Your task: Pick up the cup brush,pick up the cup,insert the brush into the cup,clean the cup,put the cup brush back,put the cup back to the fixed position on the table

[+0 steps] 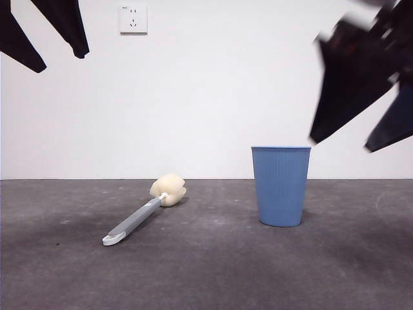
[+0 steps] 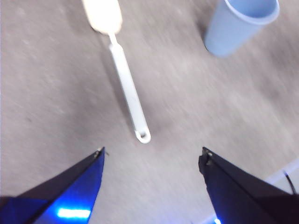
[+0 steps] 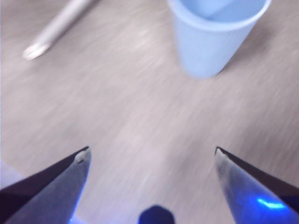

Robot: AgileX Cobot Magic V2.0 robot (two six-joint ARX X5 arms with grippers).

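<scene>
The cup brush [image 1: 143, 215] lies flat on the table [image 1: 206, 271], its cream sponge head farther back and its white tip nearer the front. The light blue ribbed cup [image 1: 281, 185] stands upright to its right. My left gripper [image 2: 152, 154] is open and empty, above the table just short of the brush handle's white tip [image 2: 142, 136]; the cup also shows in that view [image 2: 238, 23]. My right gripper [image 3: 152, 156] is open and empty, high above the table near the cup [image 3: 212, 35]; in the front view it hangs above and right of the cup [image 1: 352, 139].
A white wall with a socket plate [image 1: 133, 19] stands behind the table. The left arm shows as dark tips at the top left of the front view [image 1: 61, 39]. The brush handle also shows in the right wrist view [image 3: 56, 30].
</scene>
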